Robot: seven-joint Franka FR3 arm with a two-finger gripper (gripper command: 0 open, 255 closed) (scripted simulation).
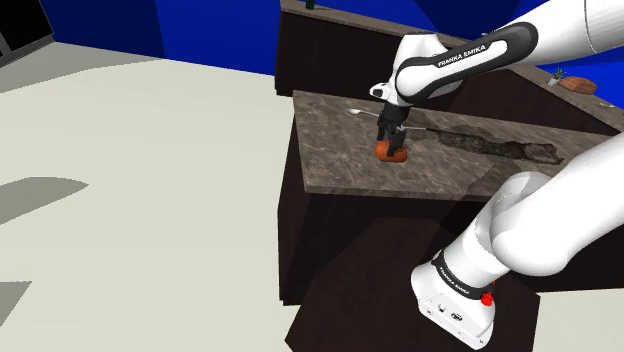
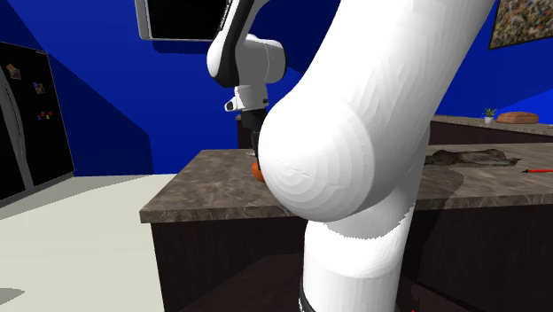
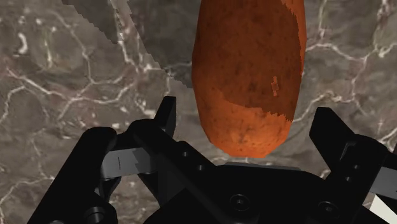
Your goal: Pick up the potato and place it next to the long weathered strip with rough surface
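1. My claw (image 1: 390, 138) points straight down at the counter (image 1: 340, 165). Its 2 fingers (image 3: 167, 118) are spread apart and clasp nothing.
2. The potato (image 3: 248, 76), orange-brown and speckled, lies on the counter between those fingers. The wrist view shows a gap on each side of it. In the shoulder view it (image 1: 391, 153) sits directly under the claw.
3. The strip (image 1: 490, 146), long, dark and rough, lies flat on the same counter. It starts near the claw and runs away from it toward the shoulder view's right, apart from the potato.
4. A thin pale utensil (image 1: 356, 111) lies just behind the claw. I cannot tell which kind it is.
5. Containers: well beyond the claw, on a back counter (image 1: 330, 60), 1 small pot (image 1: 556, 78) holds a green plant. Beside it is a flat brown thing (image 1: 577, 85), and I cannot tell whether it is a dish.
6. In the second exterior view a small red thing (image 2: 534, 168) lies on the counter past the strip's far end.
7. Surface: the counter's top is dark brown marble with pale veins, over a dark base.
8. Room:
   - The walls (image 1: 200, 30) are blue and the floor (image 1: 150, 150) is pale grey.
   - A black fridge (image 2: 27, 124) with small magnets stands far from the claw.
   - A dark panel (image 2: 182, 18) hangs high on the wall.
   - A picture (image 2: 523, 22) hangs above the back counter.
9. The arm (image 2: 354, 133) looms large in the second exterior view, hiding most of the claw and all but an edge of the potato (image 2: 255, 168).
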